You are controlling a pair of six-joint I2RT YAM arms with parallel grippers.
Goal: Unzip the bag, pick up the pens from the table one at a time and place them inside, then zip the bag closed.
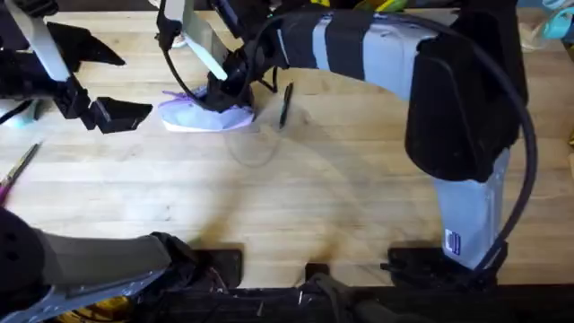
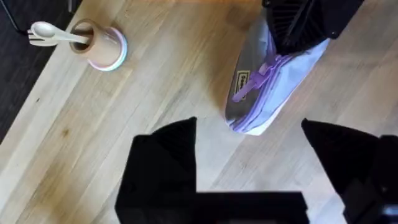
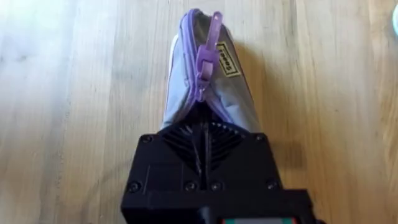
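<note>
Overhead: soft lavender fabric pouch with white edge, the bag, lies on the light wooden plank table, upper left of centre. Right arm reaches across from lower right; its black right gripper sits on the bag's right end. One slim black stick pen lies on the wood just right of the bag, apart from it. Left gripper is at left of frame, well apart from the bag, black fingers spread. A thin pink-tipped stick lies at the far left edge.

Left wrist: the left gripper's two fingers stand wide apart along the bottom, nothing between them. The bag is in the upper right, purple zipper pull lying along its top, small yellow label beside it. The right gripper is on the bag's far end at the top right. Small tan cup on a pale pink-and-blue disc, upper left, holding a pale spoon-like stick.

Right wrist: the right gripper is closed on the bag's near end at the zipper line, in mid-frame. Pull tab lies toward the top of the frame. Zipper looks open below the pull.
</note>
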